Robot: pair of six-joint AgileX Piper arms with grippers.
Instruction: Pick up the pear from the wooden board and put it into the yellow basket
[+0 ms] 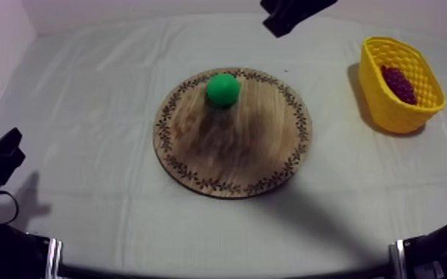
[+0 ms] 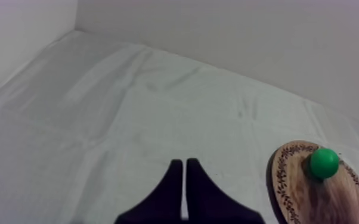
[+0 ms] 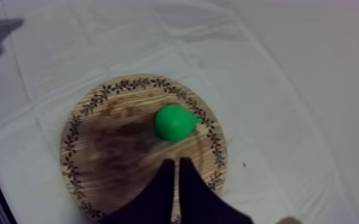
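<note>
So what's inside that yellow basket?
A bunch of grapes lies inside the yellow basket. Its near wall and the grapes cover the bottom, so nothing else can be told.

The pear, bright green and smooth, is lying on its side on the wooden board, well clear of the yellow basket. It is sitting toward the board's far edge, just inside the patterned rim, its narrow end pointing at the nearby rim. The board, round with a dark leafy band along its rim, is lying flat at the middle of the desk. The basket, lattice-walled, is standing upright at the desk's right side, well apart from the board.
</note>
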